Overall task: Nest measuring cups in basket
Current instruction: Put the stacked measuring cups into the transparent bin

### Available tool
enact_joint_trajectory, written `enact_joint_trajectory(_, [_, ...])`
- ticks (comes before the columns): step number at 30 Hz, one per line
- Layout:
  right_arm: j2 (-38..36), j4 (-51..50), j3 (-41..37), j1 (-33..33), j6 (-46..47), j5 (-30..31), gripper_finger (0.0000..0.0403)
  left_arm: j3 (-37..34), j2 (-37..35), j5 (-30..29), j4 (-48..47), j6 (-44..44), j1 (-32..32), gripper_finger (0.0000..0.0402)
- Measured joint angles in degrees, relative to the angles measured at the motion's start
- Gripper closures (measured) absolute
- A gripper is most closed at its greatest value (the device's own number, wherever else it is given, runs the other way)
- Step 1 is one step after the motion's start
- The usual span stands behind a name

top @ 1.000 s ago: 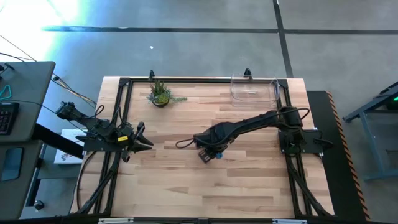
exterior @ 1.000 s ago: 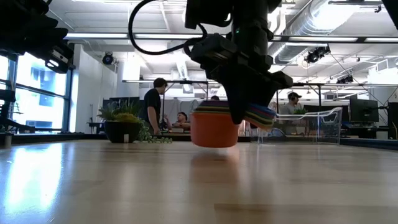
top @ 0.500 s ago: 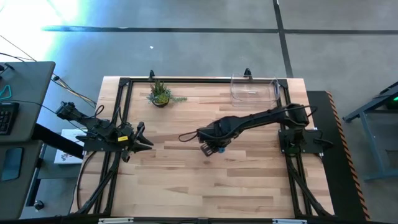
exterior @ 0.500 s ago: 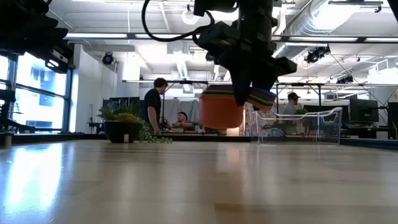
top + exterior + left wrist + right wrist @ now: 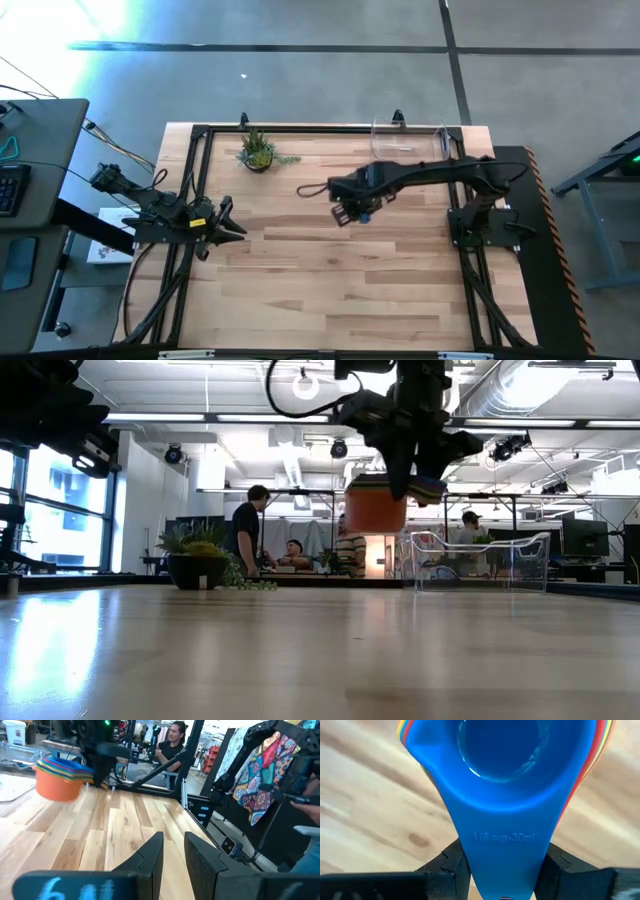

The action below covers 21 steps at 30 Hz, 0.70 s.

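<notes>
While the right gripper clamps the nested measuring cups by their handles, seemingly all seven, clear above the table, it should keep them level and lower gently inside the basket just beyond.

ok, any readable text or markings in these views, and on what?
"1/8 cup-30ml": raised on the flat handle of the small blue plastic measuring cup, innermost of the nested stack that the right pincer holds above the wooden table.
Glowing characters on the left wrist's dark housing: too blurred to read.
</notes>
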Motion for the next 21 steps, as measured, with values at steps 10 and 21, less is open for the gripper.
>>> enact_joint_trajectory(10, [-5.6,-6.6,0.0,-10.5,-10.7,2.9,0.0267,0.0,0.0,0.0,0.0,0.0,0.0,0.0332])
enact_joint_trajectory(21, [-10.3,-10.7,0.0,-26.6,-27.0,3.9,0.0267,0.0,0.0,0.0,0.0,0.0,0.0,0.0332])
